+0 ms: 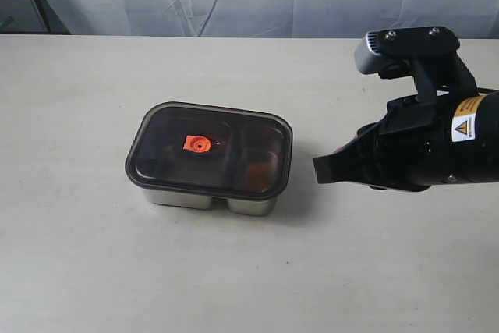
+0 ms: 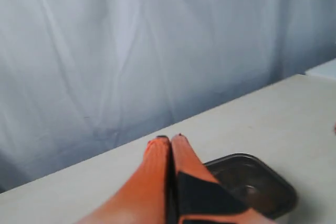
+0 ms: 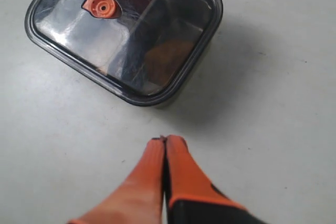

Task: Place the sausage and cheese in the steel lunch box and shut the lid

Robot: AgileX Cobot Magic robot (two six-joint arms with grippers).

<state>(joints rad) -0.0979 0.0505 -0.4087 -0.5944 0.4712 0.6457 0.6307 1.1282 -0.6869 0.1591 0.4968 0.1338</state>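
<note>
We hold our right arm (image 1: 437,146) well above the table, its gripper tilted steeply down, reaching in from the right side. It is black and round, with a yellow sticker (image 1: 463,125) on it and a grey camera (image 1: 380,46) sitting on top of the wrist. Our right gripper (image 1: 321,171) points to the left, its 2 fingers (image 3: 149,177) pressed together with no gap. Up close they are long and orange, and the tips touch. Our left gripper (image 2: 169,139) looks the same: 2 orange fingers squeezed tight, holding nothing.

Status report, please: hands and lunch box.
Left hand shut, empty. Right hand shut, empty. Lid on steel lunch box. Nothing in the way.
</note>
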